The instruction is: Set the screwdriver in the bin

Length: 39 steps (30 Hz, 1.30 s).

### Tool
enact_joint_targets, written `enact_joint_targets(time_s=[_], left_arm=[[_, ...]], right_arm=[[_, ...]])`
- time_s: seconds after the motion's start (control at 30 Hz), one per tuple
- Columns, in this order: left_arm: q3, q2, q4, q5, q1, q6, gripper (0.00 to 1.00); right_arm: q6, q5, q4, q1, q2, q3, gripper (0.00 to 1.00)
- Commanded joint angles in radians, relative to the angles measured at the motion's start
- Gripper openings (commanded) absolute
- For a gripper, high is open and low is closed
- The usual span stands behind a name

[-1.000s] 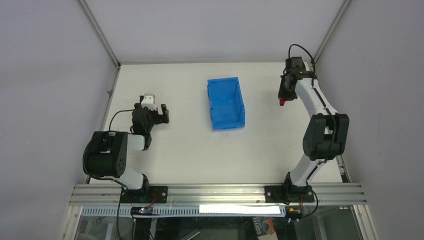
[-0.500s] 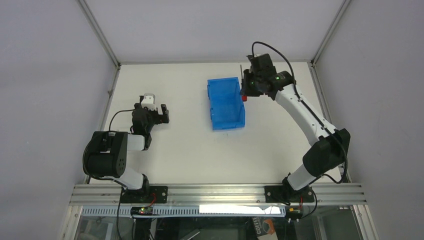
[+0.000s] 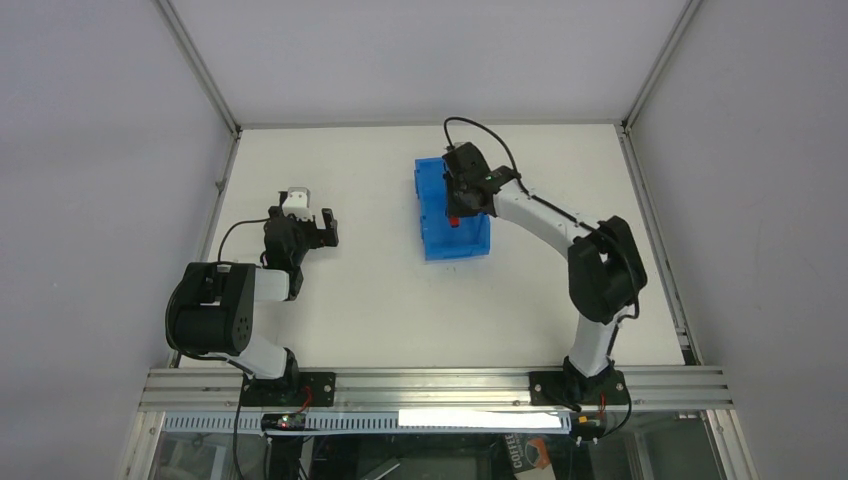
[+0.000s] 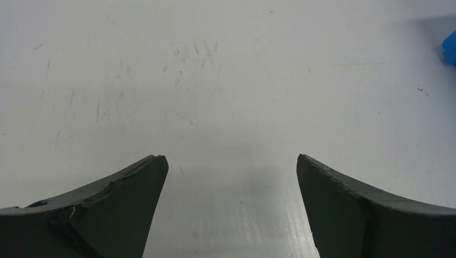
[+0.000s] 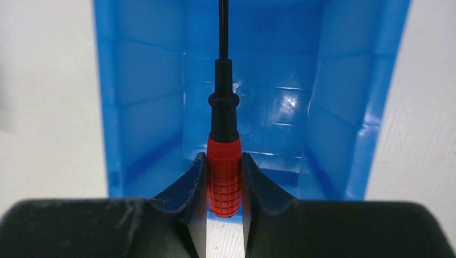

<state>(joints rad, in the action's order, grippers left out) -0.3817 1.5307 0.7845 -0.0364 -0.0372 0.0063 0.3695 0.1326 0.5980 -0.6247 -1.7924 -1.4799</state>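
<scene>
While the R arm (image 3: 560,225) stretches across the white tabletop (image 3: 360,310), the R gripper (image 5: 224,164) hangs over the bright blue bin (image 3: 433,205), approx. above the bin's middle. Its fingers (image 5: 188,185) are clamped on the red handle of a small screwdriver (image 5: 224,183), one on each side, both touching it. Seen from the R wrist cam, the screwdriver's black collar and thin dark shaft point straight away from the gripper over the bin's open inside. The shaft runs out of the top of that view. The bin's floor and both long walls show beyond the tool. I can't tell how high the screwdriver is above the bin floor. The L gripper (image 3: 325,228) sits well to the left of the bin, low over the table. Its jaws are spread wide, w/ only scuffed white surface showing between them.
</scene>
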Motion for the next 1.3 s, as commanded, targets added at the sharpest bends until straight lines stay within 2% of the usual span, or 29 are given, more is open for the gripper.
enact_joint_targets(time_s=[0.0,0.2,0.3,0.43,0.5,0.63,0.83,0.97,1.1,1.27], left_arm=[[0.001,-0.023,0.023,-0.019,0.006,-0.02,0.99],[0.001,-0.023,0.024,-0.019,0.006,-0.02,0.99],[0.001,-0.023,0.022,-0.019,0.007,-0.02,0.99],[0.001,-0.023,0.023,-0.018,0.007,-0.02,0.99],[0.001,-0.024,0.023,-0.019,0.007,-0.02,0.99],[0.001,-0.023,0.023,-0.019,0.007,-0.02,0.99],[0.001,-0.024,0.023,-0.02,0.007,-0.02,0.99],[0.001,-0.023,0.024,-0.019,0.006,-0.02,0.99],[0.0,-0.023,0.023,-0.018,0.006,-0.02,0.99],[0.001,-0.023,0.023,-0.019,0.007,-0.02,0.99]], right_arm=[[-0.003,0.059,-0.149,-0.016,-0.061,0.03,0.06],[0.004,0.101,-0.192,-0.017,-0.16,0.036,0.1],[0.016,0.122,-0.214,-0.02,-0.183,0.043,0.18],[0.027,0.128,-0.224,-0.023,-0.203,0.047,0.23],[0.03,0.124,-0.226,-0.024,-0.203,0.045,0.29],[0.03,0.138,-0.224,-0.029,-0.18,0.035,0.43],[0.019,0.149,-0.179,-0.041,-0.113,-0.013,0.47],[0.018,0.153,-0.148,-0.046,-0.024,-0.032,0.53],[-0.024,0.187,-0.106,-0.044,0.051,-0.043,0.65],[-0.147,0.225,-0.047,-0.001,0.134,-0.032,0.88]])
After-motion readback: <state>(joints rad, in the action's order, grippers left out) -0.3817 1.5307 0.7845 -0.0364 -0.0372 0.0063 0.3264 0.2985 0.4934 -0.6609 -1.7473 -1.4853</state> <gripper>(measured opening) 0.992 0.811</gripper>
